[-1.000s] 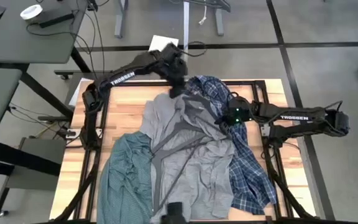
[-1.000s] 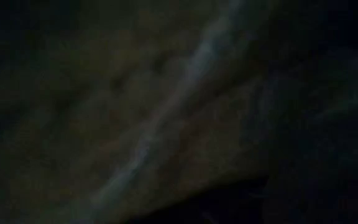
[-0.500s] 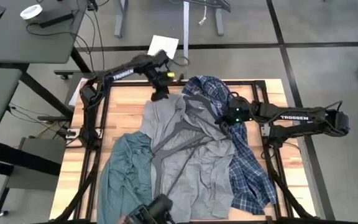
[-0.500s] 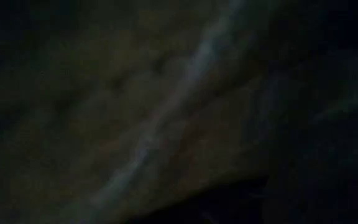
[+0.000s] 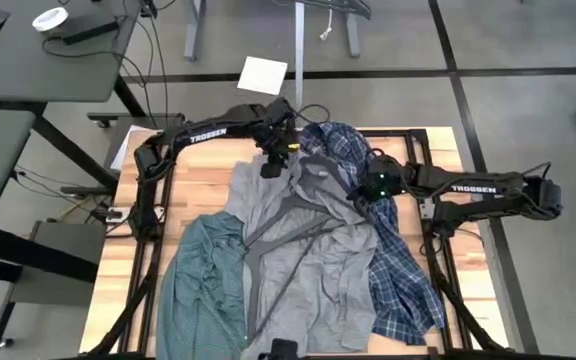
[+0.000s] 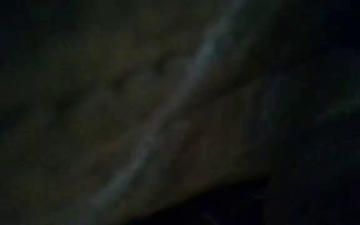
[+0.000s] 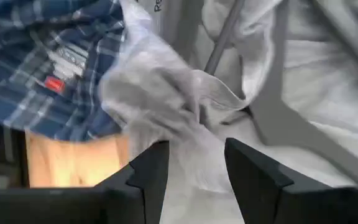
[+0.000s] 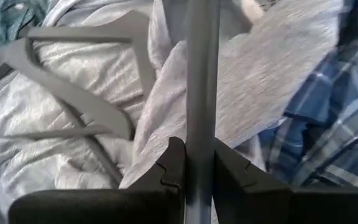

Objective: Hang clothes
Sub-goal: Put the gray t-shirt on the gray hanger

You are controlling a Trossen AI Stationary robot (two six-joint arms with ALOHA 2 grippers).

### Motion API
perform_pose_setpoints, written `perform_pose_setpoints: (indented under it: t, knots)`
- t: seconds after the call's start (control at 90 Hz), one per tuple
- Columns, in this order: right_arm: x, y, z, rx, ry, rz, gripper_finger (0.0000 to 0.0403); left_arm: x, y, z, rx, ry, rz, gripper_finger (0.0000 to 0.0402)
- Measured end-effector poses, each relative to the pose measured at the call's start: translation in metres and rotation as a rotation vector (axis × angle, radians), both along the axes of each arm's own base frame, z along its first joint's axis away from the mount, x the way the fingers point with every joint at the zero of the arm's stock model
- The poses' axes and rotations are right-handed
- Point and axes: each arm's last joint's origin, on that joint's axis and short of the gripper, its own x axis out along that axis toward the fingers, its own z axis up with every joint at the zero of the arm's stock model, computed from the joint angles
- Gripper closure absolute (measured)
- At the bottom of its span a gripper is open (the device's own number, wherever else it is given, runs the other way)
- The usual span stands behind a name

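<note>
The left gripper (image 5: 271, 165) sits at about 12 o'clock on the table (image 5: 193, 180), its fingers (image 7: 148, 171) spread apart with crumpled grey cloth between and just ahead of them; whether they touch it cannot be told. The right gripper (image 5: 360, 196), at about 2 o'clock, has its fingers (image 8: 173, 163) pressed onto a straight grey hanger bar (image 8: 200, 93), pinching it.

Three shirts lie in an overlapping heap. The green shirt (image 5: 203, 290) is bunched at 8 o'clock, finely checked. The grey tee (image 5: 313, 265) fills the middle, wrinkled, its top edge reaching up under the left gripper. The plaid shirt (image 5: 398, 270), blue and white, runs from 1 o'clock down the right side to 4 o'clock, partly under the tee.

At least two hangers (image 5: 288, 215) lie on the tee, their grey arms crossing in the middle; the exact number cannot be told.

The low view is dark and shows nothing clear.
</note>
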Motion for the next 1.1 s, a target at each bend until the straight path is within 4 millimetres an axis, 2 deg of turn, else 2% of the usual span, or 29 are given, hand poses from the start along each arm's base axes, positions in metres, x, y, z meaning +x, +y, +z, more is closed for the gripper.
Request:
perform_pose_setpoints:
  t: [0.1, 0.2, 0.344, 0.456, 0.611, 0.933, 1.022, 1.1]
  knots:
    - [0.0, 0.0, 0.0, -0.004, 0.002, 0.002, 0.0371, -0.002, 0.002, 0.012, 0.021, -0.015, 0.046, 0.026]
    - [0.0, 0.0, 0.0, -0.018, 0.006, 0.016, 0.0371, -0.003, 0.01, 0.014, 0.089, -0.024, 0.063, 0.0262]
    - [0.0, 0.001, 0.0, -0.005, 0.001, 0.026, 0.0371, -0.009, 0.019, -0.008, 0.096, 0.019, 0.05, 0.0264]
    - [0.001, 0.001, 0.0, -0.012, -0.004, 0.031, 0.0371, -0.008, 0.018, -0.021, 0.019, -0.02, 0.003, 0.0264]
    - [0.002, 0.0, 0.002, -0.046, -0.017, 0.058, 0.0371, 0.005, 0.004, -0.021, -0.022, -0.105, -0.058, 0.0265]
    - [0.012, -0.001, 0.007, -0.105, -0.112, 0.095, 0.0371, 0.038, -0.038, 0.011, -0.019, -0.241, -0.153, 0.0267]
    - [0.013, -0.002, 0.009, -0.1, -0.118, 0.089, 0.0363, 0.04, -0.041, 0.02, 0.025, -0.229, -0.125, 0.0293]
    - [0.015, -0.004, 0.015, -0.1, -0.125, 0.063, 0.0335, 0.039, -0.041, 0.025, 0.027, -0.222, -0.11, 0.0356]
